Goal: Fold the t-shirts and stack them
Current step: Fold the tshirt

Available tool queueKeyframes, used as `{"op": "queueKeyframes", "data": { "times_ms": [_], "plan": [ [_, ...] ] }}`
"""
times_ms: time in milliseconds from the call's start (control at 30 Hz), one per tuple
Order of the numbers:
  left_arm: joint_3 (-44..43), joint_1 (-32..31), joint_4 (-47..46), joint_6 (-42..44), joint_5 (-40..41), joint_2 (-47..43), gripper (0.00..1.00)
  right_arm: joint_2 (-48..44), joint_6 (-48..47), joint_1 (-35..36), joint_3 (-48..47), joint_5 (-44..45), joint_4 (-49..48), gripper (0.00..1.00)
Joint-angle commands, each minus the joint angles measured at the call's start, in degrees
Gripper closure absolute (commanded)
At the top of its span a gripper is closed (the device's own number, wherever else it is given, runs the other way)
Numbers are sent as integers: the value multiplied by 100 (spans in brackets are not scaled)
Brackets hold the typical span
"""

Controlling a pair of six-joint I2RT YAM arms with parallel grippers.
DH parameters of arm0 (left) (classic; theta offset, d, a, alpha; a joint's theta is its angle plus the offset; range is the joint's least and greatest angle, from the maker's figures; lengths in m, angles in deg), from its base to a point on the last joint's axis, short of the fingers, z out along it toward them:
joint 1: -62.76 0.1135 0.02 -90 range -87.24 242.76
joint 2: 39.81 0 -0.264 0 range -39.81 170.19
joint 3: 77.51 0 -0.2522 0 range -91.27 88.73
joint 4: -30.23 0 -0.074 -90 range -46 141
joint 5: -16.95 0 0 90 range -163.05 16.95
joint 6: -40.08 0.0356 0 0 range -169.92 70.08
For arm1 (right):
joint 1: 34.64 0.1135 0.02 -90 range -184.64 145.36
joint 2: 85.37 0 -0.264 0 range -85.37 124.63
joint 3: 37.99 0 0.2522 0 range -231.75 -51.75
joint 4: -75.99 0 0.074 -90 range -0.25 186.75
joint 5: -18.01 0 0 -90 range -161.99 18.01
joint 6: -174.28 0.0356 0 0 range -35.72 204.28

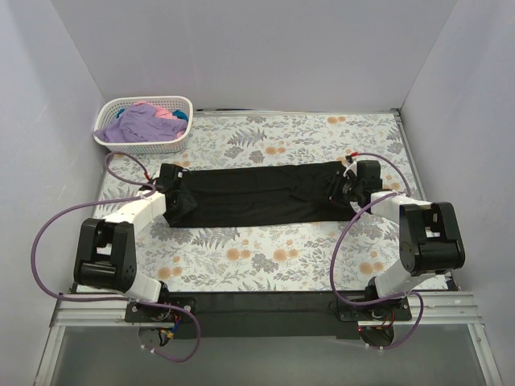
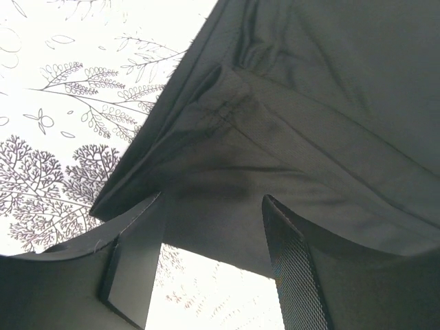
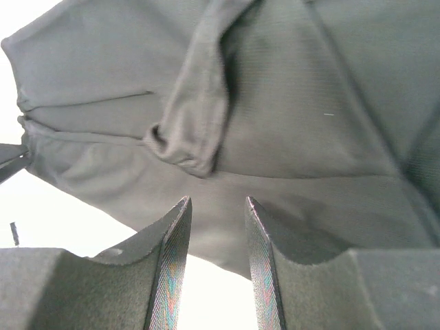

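At black t-shirt (image 1: 257, 199) ends, left fingers (image 2: 297, 275) low, wide, right fingers (image 3: 169, 268) low, slightly parted, both empty

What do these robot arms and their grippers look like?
The left arm and right arm are white with blocky black joints, each trailing a looping purple cable. The left gripper and right gripper have two flat black fingers with textured pads.

Top view: even, soft overhead light; shadows faint. Wrist views: you see table (image 3: 62, 213) blown out white, black tee (image 3: 309, 103) dim, edges prob. slightly soft.
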Motion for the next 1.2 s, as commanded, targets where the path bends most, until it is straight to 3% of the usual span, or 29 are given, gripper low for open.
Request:
{"op": "queueKeyframes", "data": {
  "times_ms": [0,433,1167],
  "plan": [
    [93,21,-228,21,-25,-528,43,0,310,191,-280,184,-143,56],
    [93,21,-307,47,-69,-608,42,703,811,498,-456,229,-714,56],
    [93,21,-298,83,-139,-538,42,1230,917,823,-1237,-88,-785,57]
  ]
}}
